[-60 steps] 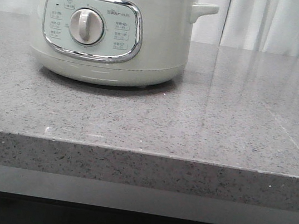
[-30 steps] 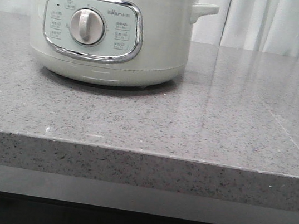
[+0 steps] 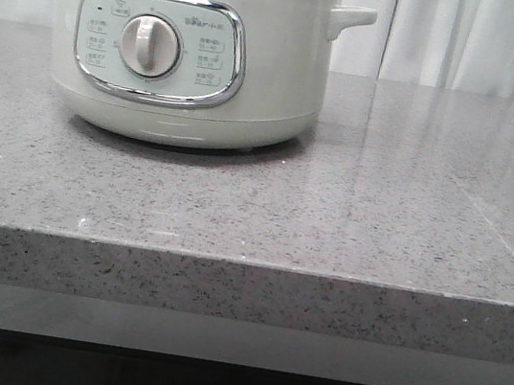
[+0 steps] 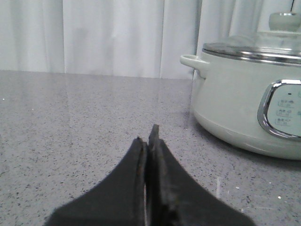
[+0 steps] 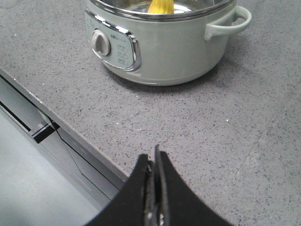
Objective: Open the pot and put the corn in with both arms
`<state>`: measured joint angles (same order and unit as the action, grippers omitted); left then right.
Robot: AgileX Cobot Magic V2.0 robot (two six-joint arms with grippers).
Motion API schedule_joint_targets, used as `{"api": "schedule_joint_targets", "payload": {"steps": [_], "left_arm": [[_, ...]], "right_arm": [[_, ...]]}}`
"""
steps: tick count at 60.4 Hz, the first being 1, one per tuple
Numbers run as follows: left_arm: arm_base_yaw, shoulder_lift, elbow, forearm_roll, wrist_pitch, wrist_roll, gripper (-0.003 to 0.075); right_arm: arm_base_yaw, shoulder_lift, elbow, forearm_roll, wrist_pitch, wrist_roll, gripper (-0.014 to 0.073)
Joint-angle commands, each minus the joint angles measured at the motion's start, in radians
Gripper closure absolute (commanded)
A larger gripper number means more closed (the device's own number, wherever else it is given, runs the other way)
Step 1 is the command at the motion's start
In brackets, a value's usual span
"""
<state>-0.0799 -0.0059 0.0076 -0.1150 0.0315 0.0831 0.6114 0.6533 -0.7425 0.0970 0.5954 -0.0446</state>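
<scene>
Both of your grippers have their jaws pressed together, holding nothing. Your left gripper [image 4: 149, 136] is a pair of matte black, tapering fingers that meet at a narrow tip well above the speckled grey stone countertop [image 4: 84, 122], whose polished surface mirrors the white pleated curtain [image 4: 113, 37] behind it. Your right gripper [image 5: 153, 157] shows the same dark wedge shape, its tips closed over the same granite-like slab near the front edge.

You can see the large round pale-green pot [image 3: 186, 51] standing on the counter, smooth and glossy, with a chrome-framed control panel [image 3: 160, 45], a round cream dial [image 3: 149, 47], a small loop handle on each side and a chrome top rim. From the left wrist view a clear glass lid [image 4: 254, 47] with a pale knob sits on it. Through that glass, in the right wrist view, the bright yellow corn cob [image 5: 161, 5] lies inside the pot. Both grippers are well apart from the pot, and neither touches it.
</scene>
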Motion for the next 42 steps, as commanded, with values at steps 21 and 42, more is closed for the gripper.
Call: {"api": "schedule_joint_targets", "payload": {"steps": [21,42], "left_arm": [[0.030,-0.015,0.011,-0.018,-0.111,-0.006,0.0741],[0.030,-0.015,0.011,-0.018,-0.111,-0.006,0.0741]], "right_arm": [[-0.001,-0.002,-0.026,0.004,-0.068,-0.004,0.0713],[-0.001,-0.002,-0.026,0.004,-0.068,-0.004,0.0713]]}}
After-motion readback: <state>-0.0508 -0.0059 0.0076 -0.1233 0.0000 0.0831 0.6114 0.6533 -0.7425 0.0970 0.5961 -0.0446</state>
